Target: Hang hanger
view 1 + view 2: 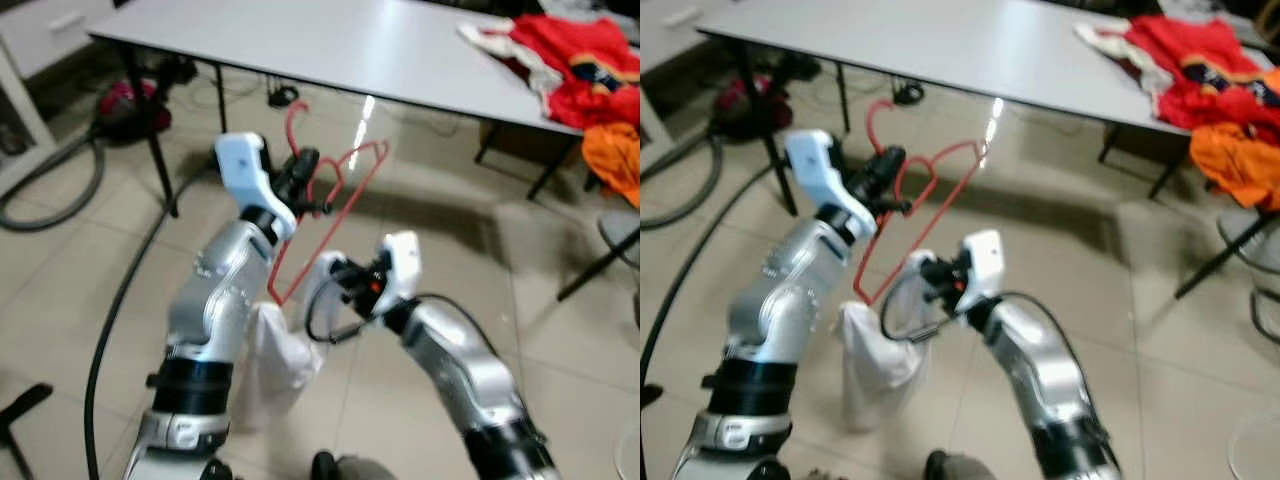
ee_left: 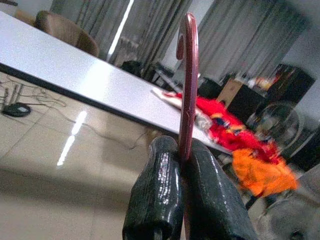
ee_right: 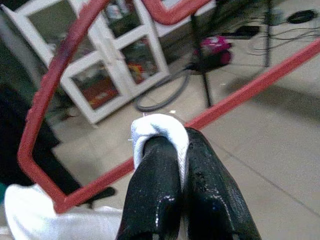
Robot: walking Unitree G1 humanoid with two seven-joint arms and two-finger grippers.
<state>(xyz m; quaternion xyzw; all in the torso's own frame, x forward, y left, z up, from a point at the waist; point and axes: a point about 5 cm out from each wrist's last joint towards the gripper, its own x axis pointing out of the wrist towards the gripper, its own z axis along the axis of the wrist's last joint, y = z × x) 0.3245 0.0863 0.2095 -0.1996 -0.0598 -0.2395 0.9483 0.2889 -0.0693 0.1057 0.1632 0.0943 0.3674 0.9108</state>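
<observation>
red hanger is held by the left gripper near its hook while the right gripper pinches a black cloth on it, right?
Not quite: the cloth is white, not black, as the right wrist view shows. The rest holds: the left gripper is shut on the red hanger just below its hook, and the right gripper pinches the cloth.

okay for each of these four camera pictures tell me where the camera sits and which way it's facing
Left eye, right eye: head stereo pair looking forward and down at both silver arms, the red hanger and the grey table.
Left wrist: along the left gripper clamped on the hanger's hook, toward table and clothes.
Right wrist: along the right gripper pinching white cloth, toward a white cabinet.
Shared: the hanger.
</observation>
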